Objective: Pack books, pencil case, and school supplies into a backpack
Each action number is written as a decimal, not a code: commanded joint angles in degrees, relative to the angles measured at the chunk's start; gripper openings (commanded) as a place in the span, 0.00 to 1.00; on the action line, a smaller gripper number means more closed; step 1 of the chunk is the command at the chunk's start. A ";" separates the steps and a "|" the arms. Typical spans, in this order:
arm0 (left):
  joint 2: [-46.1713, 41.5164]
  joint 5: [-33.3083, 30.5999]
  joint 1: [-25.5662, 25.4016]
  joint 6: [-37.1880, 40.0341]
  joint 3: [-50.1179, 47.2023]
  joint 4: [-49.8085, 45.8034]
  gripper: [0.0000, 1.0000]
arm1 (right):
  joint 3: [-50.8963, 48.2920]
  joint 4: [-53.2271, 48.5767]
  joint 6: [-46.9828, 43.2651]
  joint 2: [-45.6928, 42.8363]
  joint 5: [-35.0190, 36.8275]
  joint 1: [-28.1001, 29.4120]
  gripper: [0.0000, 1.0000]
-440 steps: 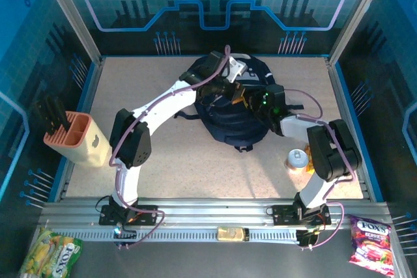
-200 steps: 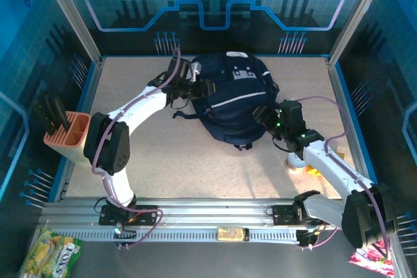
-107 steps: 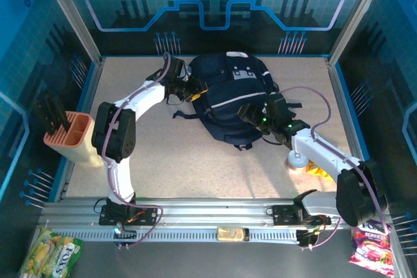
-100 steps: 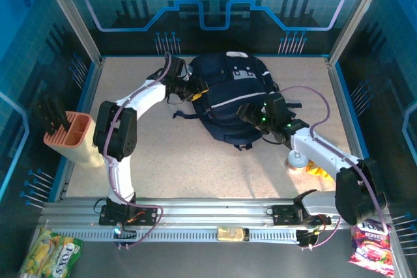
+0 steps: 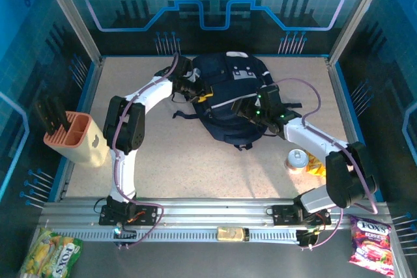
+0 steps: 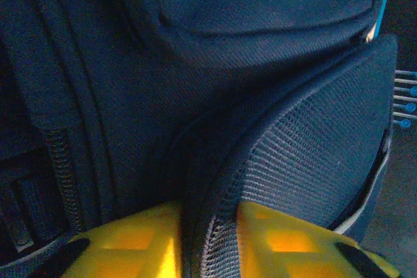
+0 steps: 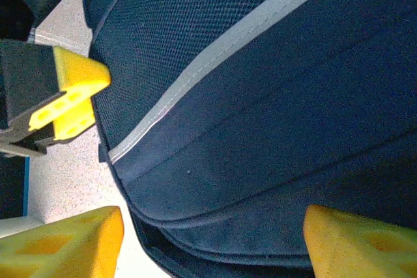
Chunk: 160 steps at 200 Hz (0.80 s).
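The navy backpack lies at the back centre of the counter, its contents hidden. The left claw is narrow, pinching the bag's mesh edge. The right claw gapes wide over its striped side. A pink rack holds black pieces.

Dark navy backpack, mesh-weave panels, one pale grey stripe (white-grey patches toward 12 o'clock). Yellow pads on left gripper and right gripper. Table beige speckle; rack at 9 o'clock salmon pink.

Overhead view evenly lit; left wrist view dim, right one bright, the backpack fabric sharp in both.
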 commanded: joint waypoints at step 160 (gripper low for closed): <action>-21.46 -6.82 1.45 -22.63 -31.07 29.86 0.00 | 13.47 -3.16 -11.80 14.47 -6.26 -2.79 0.55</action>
